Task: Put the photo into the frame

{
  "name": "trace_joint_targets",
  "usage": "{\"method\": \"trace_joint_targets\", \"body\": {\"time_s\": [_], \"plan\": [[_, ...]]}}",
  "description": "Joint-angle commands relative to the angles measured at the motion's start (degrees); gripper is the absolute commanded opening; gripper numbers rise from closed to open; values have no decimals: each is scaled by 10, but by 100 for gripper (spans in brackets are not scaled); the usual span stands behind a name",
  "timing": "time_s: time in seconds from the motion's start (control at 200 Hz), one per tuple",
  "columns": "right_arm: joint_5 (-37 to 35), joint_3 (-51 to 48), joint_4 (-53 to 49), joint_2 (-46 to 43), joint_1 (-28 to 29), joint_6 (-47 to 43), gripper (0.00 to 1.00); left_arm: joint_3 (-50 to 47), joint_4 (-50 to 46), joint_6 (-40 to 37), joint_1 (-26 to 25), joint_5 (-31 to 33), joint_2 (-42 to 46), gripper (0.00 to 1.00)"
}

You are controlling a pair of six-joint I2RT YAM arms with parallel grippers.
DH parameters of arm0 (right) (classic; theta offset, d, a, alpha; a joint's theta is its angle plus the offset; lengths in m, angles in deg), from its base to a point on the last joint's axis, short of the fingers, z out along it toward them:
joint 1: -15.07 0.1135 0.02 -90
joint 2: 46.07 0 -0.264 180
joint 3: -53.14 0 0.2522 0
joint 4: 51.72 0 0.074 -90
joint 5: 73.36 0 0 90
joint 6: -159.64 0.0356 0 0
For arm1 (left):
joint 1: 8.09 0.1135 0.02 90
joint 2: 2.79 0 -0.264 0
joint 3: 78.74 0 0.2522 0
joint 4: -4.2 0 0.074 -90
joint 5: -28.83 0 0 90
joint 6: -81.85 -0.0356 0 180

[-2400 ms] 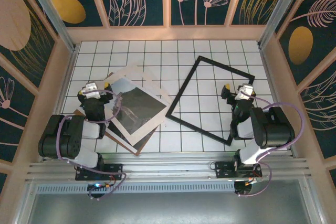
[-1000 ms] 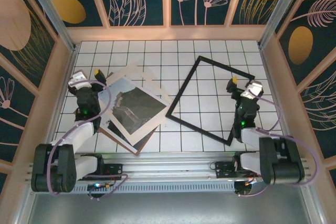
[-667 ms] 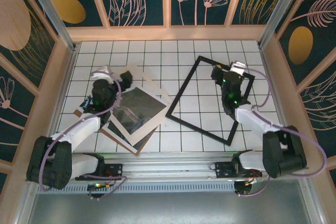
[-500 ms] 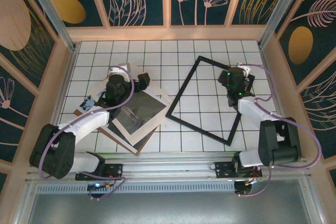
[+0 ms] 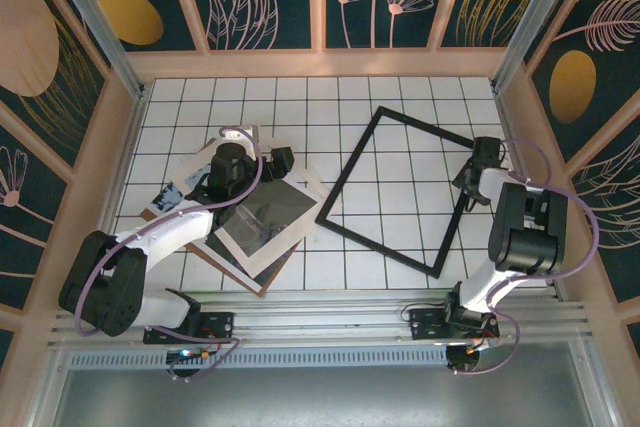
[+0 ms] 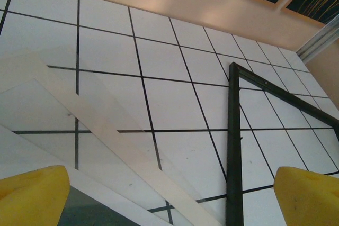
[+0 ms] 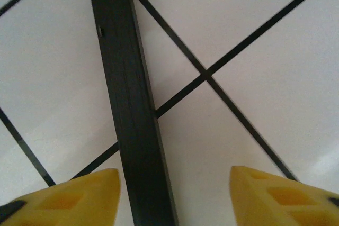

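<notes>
Photo (image 5: 265,213) partly behind left gripper (image 5: 278,160); frame (image 7: 130,93) bar cropped between right gripper (image 7: 172,197) fingertips.

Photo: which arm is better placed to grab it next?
Left. The left gripper is open right at the photo's far edge; the right gripper is closing across the table, over the frame's rail.

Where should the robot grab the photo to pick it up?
Probably the white margin at its far corner, nearest the left pincer, from above: the photo lies flat on the cream mat, so only an edge can be pinched.
</notes>
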Motion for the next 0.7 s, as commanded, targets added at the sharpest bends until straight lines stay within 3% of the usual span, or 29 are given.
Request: {"method": "trace_joint_targets", "body": {"time_s": [0.0, 0.195, 0.42, 0.696], "plan": [[33, 22, -18, 16, -6, -20, 49, 4, -9, -2, 0, 5, 0, 99], [61, 40, -18, 48, -13, -37, 35, 3, -12, -5, 0, 16, -2, 99], [80, 72, -18, 63, -28, -79, 13, 6, -25, -4, 0, 19, -1, 99], [152, 108, 18, 77, -37, -182, 4, 5, -46, -5, 0, 31, 11, 99]]}}
